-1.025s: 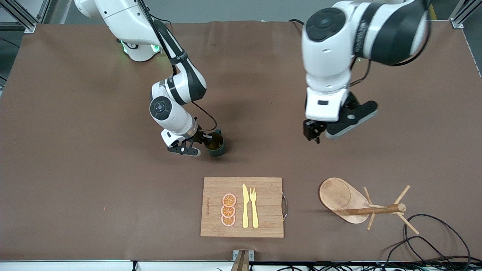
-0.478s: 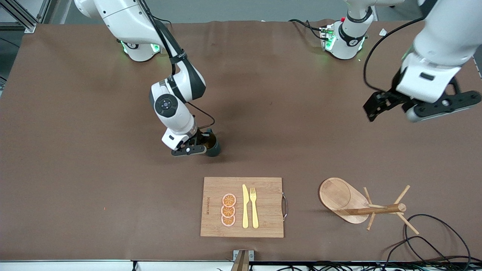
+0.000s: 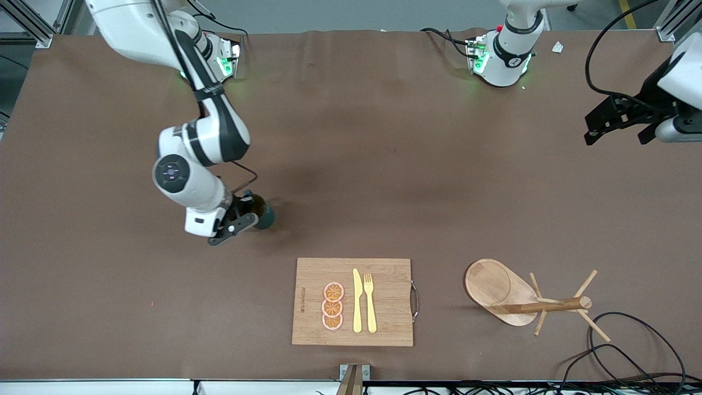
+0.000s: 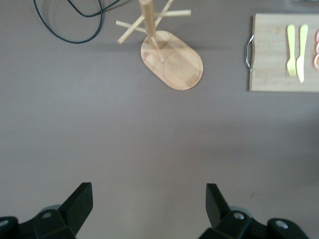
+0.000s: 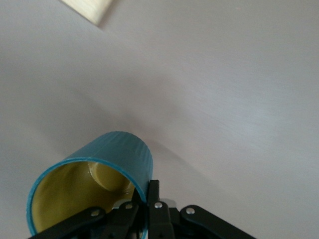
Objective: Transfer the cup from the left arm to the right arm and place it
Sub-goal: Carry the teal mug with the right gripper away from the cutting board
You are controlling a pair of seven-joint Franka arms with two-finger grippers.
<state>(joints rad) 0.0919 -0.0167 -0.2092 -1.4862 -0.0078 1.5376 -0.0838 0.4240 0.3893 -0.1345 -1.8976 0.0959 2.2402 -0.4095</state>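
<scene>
The dark teal cup [image 3: 264, 215] with a mustard inside is held tilted, low over the bare table, toward the right arm's end from the cutting board. My right gripper [image 3: 248, 214] is shut on the cup's wall, one finger inside and one outside. In the right wrist view the cup [image 5: 107, 172] fills the lower part and the gripper [image 5: 148, 201] pinches its rim. My left gripper [image 3: 614, 131] is open and empty, high over the bare table at the left arm's end. In the left wrist view its fingers [image 4: 148, 199] stand wide apart over bare table.
A wooden cutting board [image 3: 384, 291] with three orange slices, a yellow knife and a fork lies near the front camera. A wooden mug tree [image 3: 496, 285] stands beside it, with black cables [image 3: 630, 340] close by. Both also show in the left wrist view: board [image 4: 271, 55], tree [image 4: 172, 59].
My right arm has carried the cup toward its own end of the table. My left arm has swung away from the middle to its own end, its gripper open.
</scene>
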